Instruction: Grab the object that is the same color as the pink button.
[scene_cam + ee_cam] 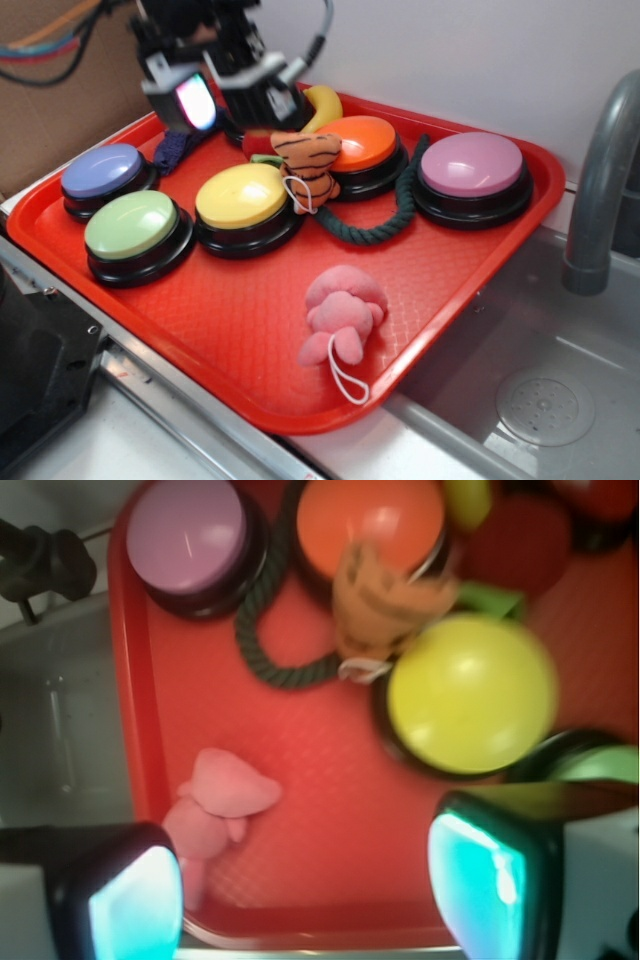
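Pink plush point(343, 316) lying on bare tray point(230, 330) floor near the front edge, apart from every button, white loop point(347, 382) trailing toward the rim. Untouched by anything. In the wrist view, same plush point(222, 805) close to the tray's left wall point(128, 710), partly hidden behind the left finger pad point(130, 905); loop not visible there.

Pink button point(472, 178) at the tray's far right corner; in the wrist view point(187, 540) at upper left. Dark green rope point(390, 218) curving between it and the orange button point(362, 150). Tiger plush point(308, 168) leaning where orange and yellow point(243, 205) buttons meet. Green button point(136, 234) left of the yellow one, lavender button point(104, 177) behind that. Banana point(324, 106) and a dark blue cloth scrap point(178, 147) at the back, seen clearly only from the exterior camera. Faucet point(600, 190) and sink drain point(544, 404) to the right of the tray.

Gripper point(208, 100) up above the tray's back left, well away from the pink plush. Spread wide with nothing between the pads, plain in the wrist view point(300, 900), where red tray floor fills the gap. Glowing teal pads there; from outside, only one lit pad showing.
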Tool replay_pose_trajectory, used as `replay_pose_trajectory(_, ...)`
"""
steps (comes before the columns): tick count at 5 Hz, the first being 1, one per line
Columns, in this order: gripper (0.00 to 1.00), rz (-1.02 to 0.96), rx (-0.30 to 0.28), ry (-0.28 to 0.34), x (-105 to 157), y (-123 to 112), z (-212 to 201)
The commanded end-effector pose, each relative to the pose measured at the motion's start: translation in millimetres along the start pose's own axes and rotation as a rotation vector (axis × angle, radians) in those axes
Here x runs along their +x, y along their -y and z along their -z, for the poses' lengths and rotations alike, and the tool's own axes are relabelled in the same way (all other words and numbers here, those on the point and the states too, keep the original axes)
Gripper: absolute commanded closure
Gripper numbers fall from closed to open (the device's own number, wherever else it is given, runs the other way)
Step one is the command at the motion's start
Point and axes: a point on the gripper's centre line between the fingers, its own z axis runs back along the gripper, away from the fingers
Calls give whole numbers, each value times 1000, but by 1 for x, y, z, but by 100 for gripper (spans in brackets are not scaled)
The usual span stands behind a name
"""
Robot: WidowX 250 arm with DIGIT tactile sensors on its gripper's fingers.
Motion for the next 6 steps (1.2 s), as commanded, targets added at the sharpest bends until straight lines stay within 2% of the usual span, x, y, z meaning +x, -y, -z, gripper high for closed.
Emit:
replay_pose_trajectory(1,0,-124,-182,-41,-11,34,48)
replay_pose_trajectory(2,0,-197,-149,-128,-16,45,74)
replay_pose_trajectory(3,0,-188,-116,-194,-16,60,97)
replay_pose_trajectory(4,0,-224,-99,-183,-17,62,108)
replay_pose_trajectory(5,14,-260,-100,-157,-13,64,112)
replay_pose_trajectory(6,100,-265,-89,-146,-13,67,112)
